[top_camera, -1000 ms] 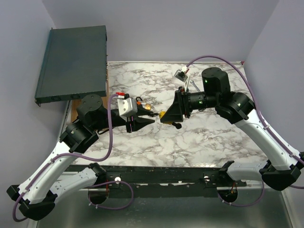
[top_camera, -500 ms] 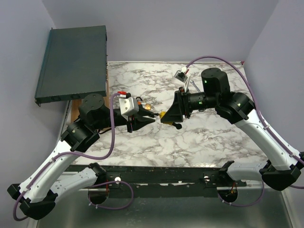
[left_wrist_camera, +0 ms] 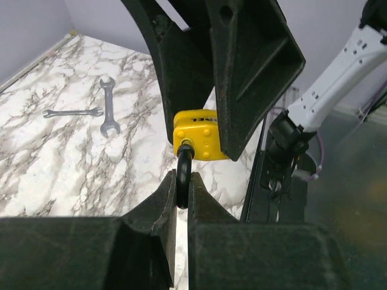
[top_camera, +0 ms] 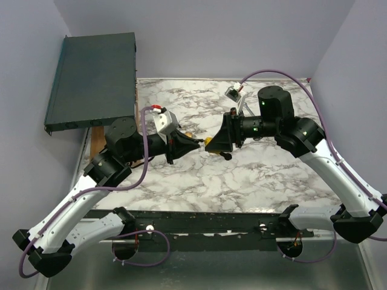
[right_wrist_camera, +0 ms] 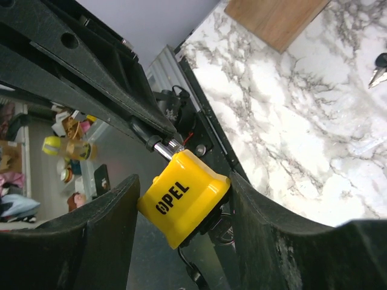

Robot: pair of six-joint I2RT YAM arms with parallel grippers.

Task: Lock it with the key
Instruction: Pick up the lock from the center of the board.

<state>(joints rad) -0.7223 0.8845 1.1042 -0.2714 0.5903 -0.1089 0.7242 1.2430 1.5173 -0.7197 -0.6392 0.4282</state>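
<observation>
Now the right gripper [top_camera: 213,144] squeezes the yellow padlock [right_wrist_camera: 184,202] between its fingers so it cannot wiggle, and the left gripper [left_wrist_camera: 182,188], just in front, is pinched on the black loop [left_wrist_camera: 183,169] sticking out, likely to push it in.

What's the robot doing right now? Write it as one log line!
left gripper: shut on shackle | right gripper: shut on padlock | padlock: held between both grippers
</observation>
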